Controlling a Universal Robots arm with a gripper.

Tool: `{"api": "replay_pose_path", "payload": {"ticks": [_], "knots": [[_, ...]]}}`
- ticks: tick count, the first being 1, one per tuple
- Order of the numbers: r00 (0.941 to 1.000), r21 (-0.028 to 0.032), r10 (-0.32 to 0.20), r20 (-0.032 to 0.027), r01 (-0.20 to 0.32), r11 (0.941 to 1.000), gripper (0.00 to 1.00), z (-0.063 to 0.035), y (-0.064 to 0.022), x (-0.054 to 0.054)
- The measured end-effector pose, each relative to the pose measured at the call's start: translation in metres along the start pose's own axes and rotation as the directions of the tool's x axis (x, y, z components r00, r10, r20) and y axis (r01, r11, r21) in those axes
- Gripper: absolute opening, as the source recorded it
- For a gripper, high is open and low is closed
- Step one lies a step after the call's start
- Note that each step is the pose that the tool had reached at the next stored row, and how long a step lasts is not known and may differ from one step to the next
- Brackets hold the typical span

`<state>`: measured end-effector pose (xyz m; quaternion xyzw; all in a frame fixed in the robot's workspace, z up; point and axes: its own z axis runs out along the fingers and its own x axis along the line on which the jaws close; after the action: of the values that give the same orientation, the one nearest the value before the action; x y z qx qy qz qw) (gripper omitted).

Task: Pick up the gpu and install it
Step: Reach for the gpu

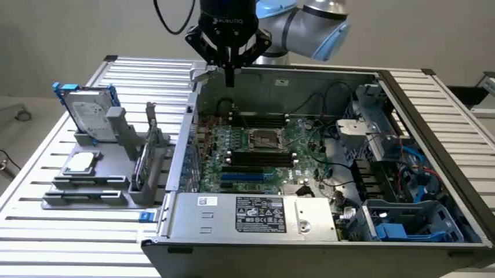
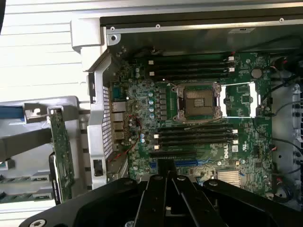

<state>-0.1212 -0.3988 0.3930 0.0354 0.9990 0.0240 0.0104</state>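
The gpu point(image 1: 142, 157) stands on edge in a grey rack point(image 1: 101, 194) just outside the open computer case, on the exterior view's left. In the wrist view it is a thin green-edged card point(image 2: 61, 152) with a silver end bracket. My gripper point(image 1: 229, 80) hangs over the case's back left corner, well above the motherboard point(image 1: 255, 147) and apart from the gpu. Its black fingers point(image 2: 165, 176) are shut together with nothing between them. Blue expansion slots point(image 1: 246, 174) lie bare on the board.
A silver hard drive in a blue-edged frame point(image 1: 89, 110) stands upright on the rack, with a small square chip point(image 1: 83, 163) in front of it. The case's metal wall point(image 1: 179, 156) separates rack from board. A power supply point(image 1: 255, 214) and cables point(image 1: 402, 168) fill the near and right sides.
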Motion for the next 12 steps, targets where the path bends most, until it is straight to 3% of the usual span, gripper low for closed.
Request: {"api": "replay_pose_path", "payload": {"ticks": [12], "knots": [[1.0000,0.0000,0.000,-0.0001,0.000,1.0000,0.11,-0.0001,0.0000,0.0000]]}}
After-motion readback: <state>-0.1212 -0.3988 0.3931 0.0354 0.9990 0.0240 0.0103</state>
